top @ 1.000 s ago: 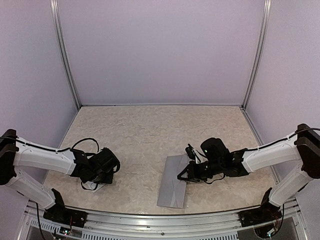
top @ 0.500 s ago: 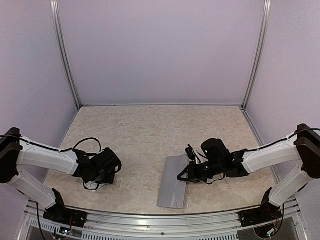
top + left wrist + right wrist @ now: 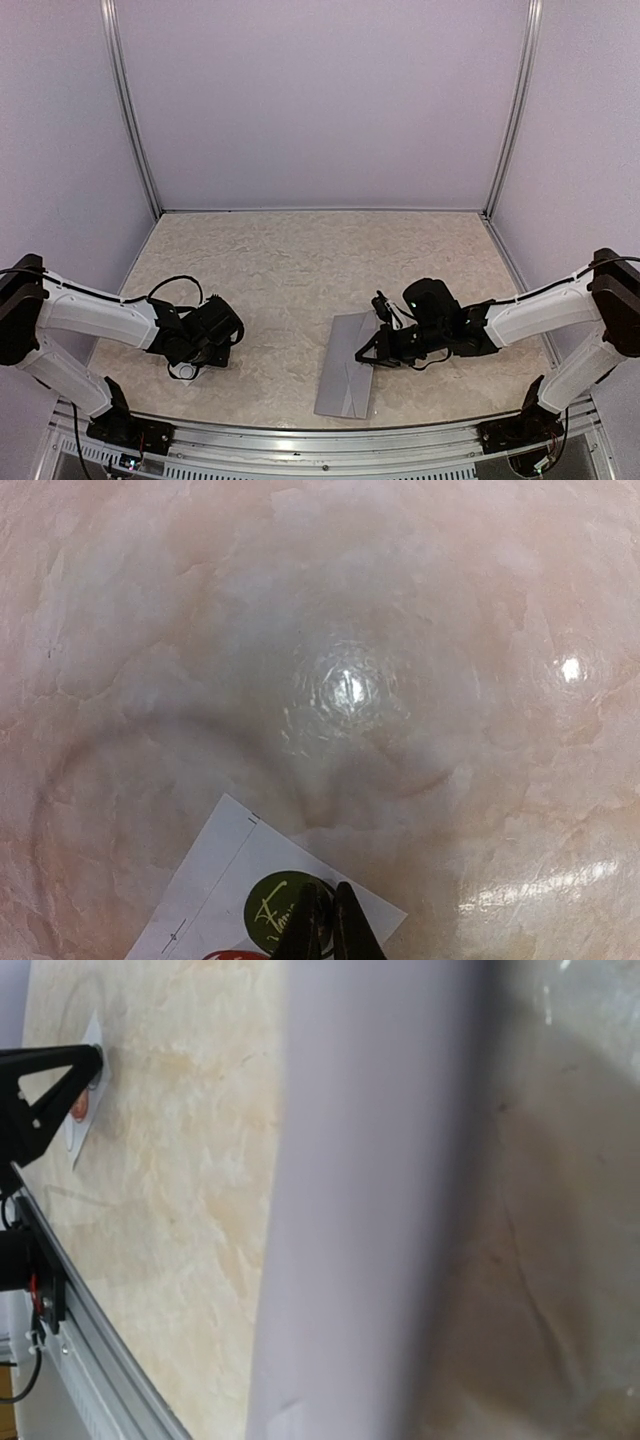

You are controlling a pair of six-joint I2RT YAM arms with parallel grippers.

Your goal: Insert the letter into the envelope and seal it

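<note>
The grey envelope (image 3: 340, 380) lies flat near the front edge, right of centre. My right gripper (image 3: 368, 353) is shut at its right edge. In the right wrist view the envelope (image 3: 370, 1210) fills the middle as a blurred grey band and hides my fingers. The letter is out of view. At the left, my left gripper (image 3: 190, 368) points down onto a small white sticker card (image 3: 215, 880). Its jaws (image 3: 326, 900) are pinched together on the edge of a round green sticker (image 3: 268, 915). A red sticker (image 3: 235, 956) peeks in at the bottom edge.
The marbled tabletop (image 3: 300, 260) is bounded by lilac walls (image 3: 320, 100) behind and at both sides. A metal rail (image 3: 320, 440) runs along the front edge. The left arm's black gripper (image 3: 50, 1080) shows in the right wrist view's top left corner.
My left gripper has closed its jaws over the sticker card and shifted slightly. The right arm and the envelope have stayed put.
</note>
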